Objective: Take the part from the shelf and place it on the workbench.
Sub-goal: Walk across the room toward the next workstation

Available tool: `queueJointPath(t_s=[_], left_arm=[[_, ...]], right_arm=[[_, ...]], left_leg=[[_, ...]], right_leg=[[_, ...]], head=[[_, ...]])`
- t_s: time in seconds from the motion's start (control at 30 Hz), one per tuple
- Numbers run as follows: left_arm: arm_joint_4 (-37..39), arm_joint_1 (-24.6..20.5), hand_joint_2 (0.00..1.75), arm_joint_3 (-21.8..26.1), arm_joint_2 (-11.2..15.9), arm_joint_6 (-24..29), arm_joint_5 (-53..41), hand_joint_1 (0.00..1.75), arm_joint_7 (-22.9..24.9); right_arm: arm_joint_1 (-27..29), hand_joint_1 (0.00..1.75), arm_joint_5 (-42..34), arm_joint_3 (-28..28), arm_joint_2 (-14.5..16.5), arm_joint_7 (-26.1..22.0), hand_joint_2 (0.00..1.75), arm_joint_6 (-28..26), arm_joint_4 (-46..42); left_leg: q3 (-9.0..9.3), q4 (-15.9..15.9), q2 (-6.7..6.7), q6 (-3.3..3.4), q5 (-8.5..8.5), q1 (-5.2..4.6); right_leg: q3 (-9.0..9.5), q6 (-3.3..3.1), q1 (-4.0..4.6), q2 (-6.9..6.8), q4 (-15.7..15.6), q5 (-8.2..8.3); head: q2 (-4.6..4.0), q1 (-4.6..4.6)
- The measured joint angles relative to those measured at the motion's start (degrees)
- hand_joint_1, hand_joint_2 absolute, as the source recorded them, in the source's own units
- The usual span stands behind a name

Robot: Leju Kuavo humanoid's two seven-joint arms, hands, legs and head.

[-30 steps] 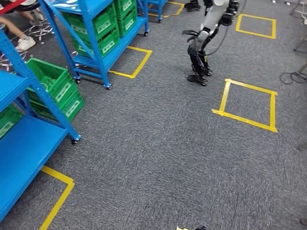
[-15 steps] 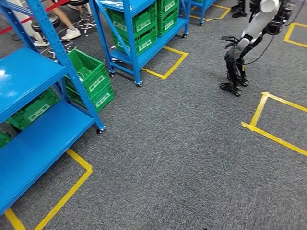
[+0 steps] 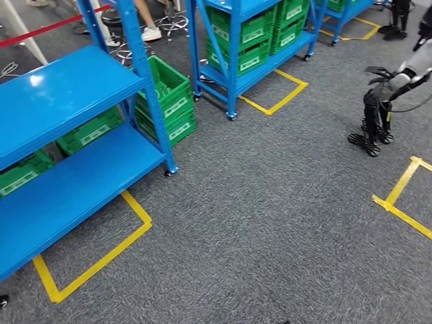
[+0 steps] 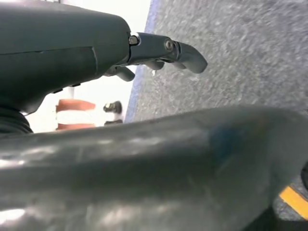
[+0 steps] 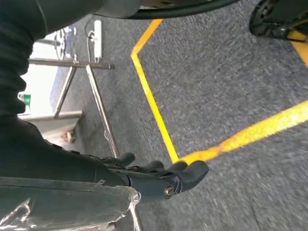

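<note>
Hands first: the left hand (image 4: 160, 53) and right hand (image 5: 160, 175) both hang over grey carpet, fingers loosely extended, grasping nothing. Well ahead of them stands the blue shelf (image 3: 61, 94), with green crates (image 3: 171, 94) beside and under it. I cannot make out the part itself; presumably it sits in a crate. Its weight and grip point can't be judged yet, so I'd expect a cautious grasp.
</note>
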Motion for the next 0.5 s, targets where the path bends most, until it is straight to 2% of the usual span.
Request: queueJointPath(t_s=[0.07,0.1,0.13,0.17,0.2,0.23,0.27,0.3,0.33,0.37,0.4,0.43,0.47,0.5], left_arm=[[0.0,0.0,0.0,0.0,0.0,0.1,0.0,0.0,0.0],[0.0,0.0,0.0,0.0,0.0,0.1,0.0,0.0,0.0],[0.0,0.0,0.0,0.0,-0.1,0.2,0.0,0.0,0.0],[0.0,0.0,0.0,0.0,-0.1,0.2,0.0,0.0,0.0],[0.0,0.0,0.0,0.0,-0.1,0.2,0.0,0.0,0.0],[0.0,0.0,0.0,0.0,-0.1,0.2,0.0,0.0,0.0],[0.0,0.0,0.0,0.0,-0.1,0.3,-0.1,0.0,0.0],[0.0,0.0,0.0,0.0,-0.1,0.3,-0.1,0.0,0.0],[0.0,0.0,0.0,0.1,0.0,0.4,-0.1,0.0,0.0],[0.0,0.0,0.0,0.1,0.0,0.4,-0.2,0.0,-0.1],[0.0,0.0,0.0,0.1,0.0,0.5,-0.2,0.0,-0.1],[0.0,0.1,0.0,0.1,0.0,0.5,-0.2,0.0,-0.1],[0.0,0.2,0.0,0.1,0.0,0.5,-0.3,0.0,-0.1],[0.0,0.2,0.0,0.1,0.0,0.6,-0.5,0.0,-0.1]], right_arm=[[0.0,0.0,0.0,0.0,0.0,0.0,1.75,0.0,0.0],[0.1,0.0,0.0,0.0,0.0,0.0,1.75,0.0,0.0],[0.2,0.0,0.0,-0.1,0.0,0.0,1.75,0.0,0.0],[0.3,0.0,0.0,-0.1,0.0,0.0,1.75,0.0,0.0],[0.4,0.0,0.0,-0.2,0.0,0.0,1.75,0.0,0.0],[0.4,0.0,0.0,-0.2,0.0,-0.1,1.75,0.0,0.0],[0.4,0.0,0.0,-0.3,0.0,-0.1,1.75,0.0,0.0],[0.4,0.0,0.0,-0.3,0.0,-0.2,1.75,0.1,0.0],[0.4,0.0,-0.1,-0.3,0.0,-0.3,1.75,0.1,0.1],[0.3,0.0,-0.1,-0.3,0.0,-0.4,1.75,0.1,0.1],[0.3,0.0,-0.1,-0.4,0.1,-0.4,1.75,0.2,0.1],[0.2,0.0,-0.1,-0.4,0.1,-0.5,1.75,0.2,0.1],[0.1,0.0,-0.1,-0.5,0.0,-0.5,1.75,0.2,0.1],[0.1,0.0,-0.1,-0.5,0.0,-0.5,1.75,0.1,0.1]], left_leg=[[0.04,-0.2,-1.36,0.42,0.23,0.34],[0.0,-0.1,-2.14,0.55,0.26,0.38],[-0.02,-0.1,-2.99,0.6,0.29,0.4],[-0.01,-0.1,-3.88,0.59,0.3,0.43],[0.03,-0.1,-4.79,0.51,0.32,0.49],[0.08,0.0,-5.67,0.37,0.33,0.6],[0.08,0.1,-6.53,0.1,0.3,0.73],[-0.05,0.4,-7.34,-0.28,0.24,0.8],[-0.25,0.6,-8.06,-0.67,0.26,0.85],[-0.49,0.7,-8.7,-1.11,0.36,0.9],[-0.71,0.6,-9.3,-1.53,0.58,0.98],[-0.86,0.4,-9.86,-1.87,0.84,1.11],[-0.99,0.3,-9.56,-2.19,0.88,1.16],[-1.4,1.0,-8.44,-2.45,0.39,1.08]], right_leg=[[-2.46,0.64,-0.3,3.67,5.5,-2.98],[-4.34,0.82,-0.4,4.78,9.3,-4.67],[-6.05,0.95,-0.46,5.26,12.6,-5.76],[-7.07,1.04,-0.51,5.46,14.3,-5.82],[-7.09,1.12,-0.6,5.59,13.9,-4.75],[-6.08,1.22,-0.75,5.89,11.3,-2.79],[-4.43,1.4,-1.03,6.8,7.5,-0.63],[-2.81,1.53,-1.35,8.29,3.8,0.78],[-1.66,1.4,-1.58,9.5,1.2,1.59],[-1.01,1.12,-1.66,10.41,-0.2,1.75],[-0.85,0.62,-1.54,10.56,-0.4,1.6],[-0.83,0.06,-1.45,9.92,-0.4,1.78],[-0.76,-0.37,-1.38,9.3,-0.4,1.92],[-0.76,-0.78,-1.38,8.62,-0.5,2.05]], head=[[0.01,0.34],[0.01,0.48],[0.01,0.58],[0.01,0.61],[0.0,0.65],[0.0,0.64],[0.0,0.65],[0.0,0.73],[0.0,0.77],[0.0,0.81],[0.0,0.83],[0.0,0.79],[0.0,0.78],[0.0,0.61]])
